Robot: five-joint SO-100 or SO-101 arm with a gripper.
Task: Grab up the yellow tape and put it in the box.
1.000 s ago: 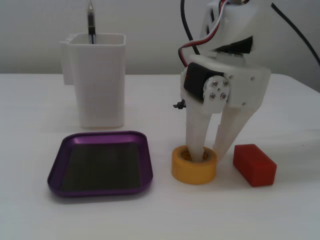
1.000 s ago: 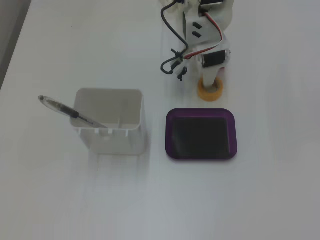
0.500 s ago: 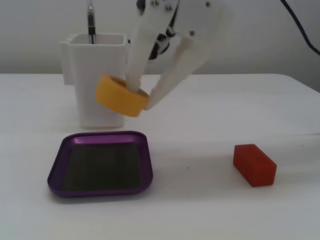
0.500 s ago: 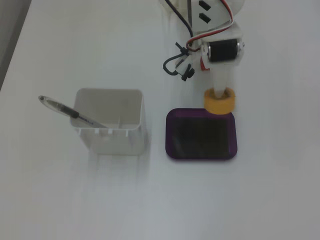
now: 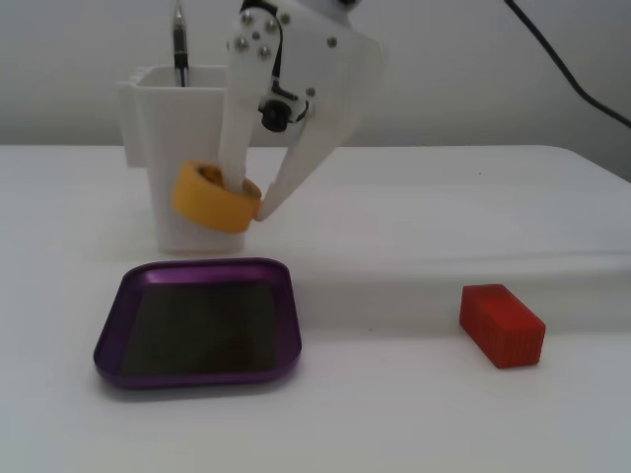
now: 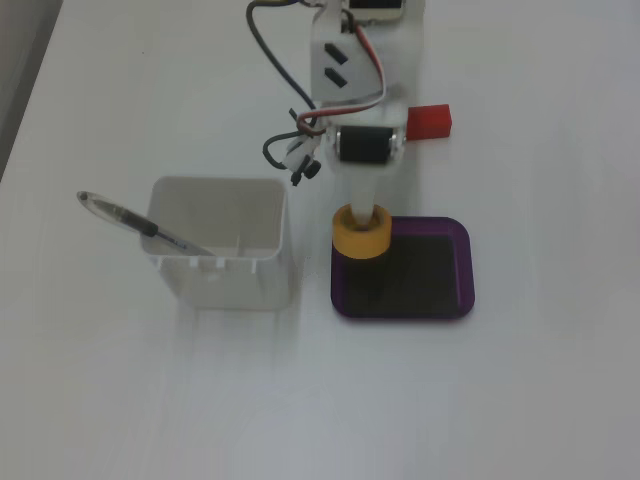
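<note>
Nearest me in a fixed view, I see the box [image 5: 197,320] lying flat on the table [image 5: 444,414] with the red block [image 5: 502,324] to its right, then above the box's far rim my gripper [image 5: 246,202] pinching the yellow tape [image 5: 212,197], the white container [image 5: 173,148] behind.

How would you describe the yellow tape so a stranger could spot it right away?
Find the tall white container holding a pen. Just in front of it, above the purple tray's back edge, the tool holds the yellow tape: the only yellow ring, unlike the solid red block.
</note>
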